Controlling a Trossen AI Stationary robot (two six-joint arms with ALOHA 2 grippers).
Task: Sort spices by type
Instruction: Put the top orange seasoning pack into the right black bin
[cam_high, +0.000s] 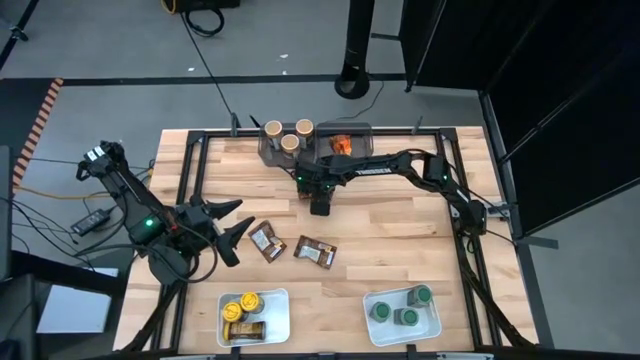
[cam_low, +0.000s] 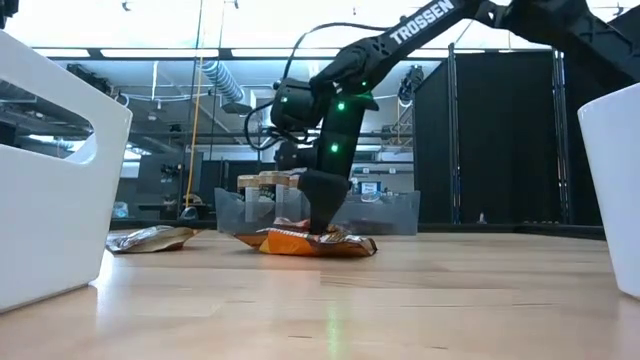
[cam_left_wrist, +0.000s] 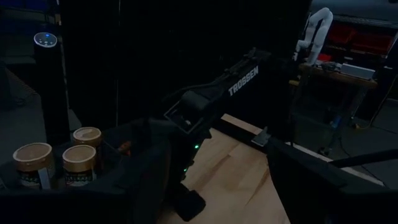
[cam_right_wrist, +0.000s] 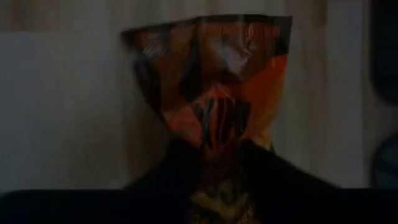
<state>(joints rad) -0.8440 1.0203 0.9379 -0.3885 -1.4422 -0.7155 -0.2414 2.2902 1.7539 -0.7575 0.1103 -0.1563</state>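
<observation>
Orange packet (cam_right_wrist: 211, 81) is seen right at the right gripper (cam_high: 320, 205), pinned on the desk (cam_high: 400, 250) just beside the clear bin (cam_high: 355, 135), jaws apparently clenched on it. Lift should be made straight up, grip kept firm; left gripper (cam_high: 232, 225), jaws released, is parked well apart from that bin.

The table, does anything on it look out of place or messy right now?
Yes: two brown packets lie loose and askew on the bare wood mid-table, outside any tray or bin. The right gripper is down on an orange packet whose foil looks crinkled. Nothing appears spilled.
</observation>
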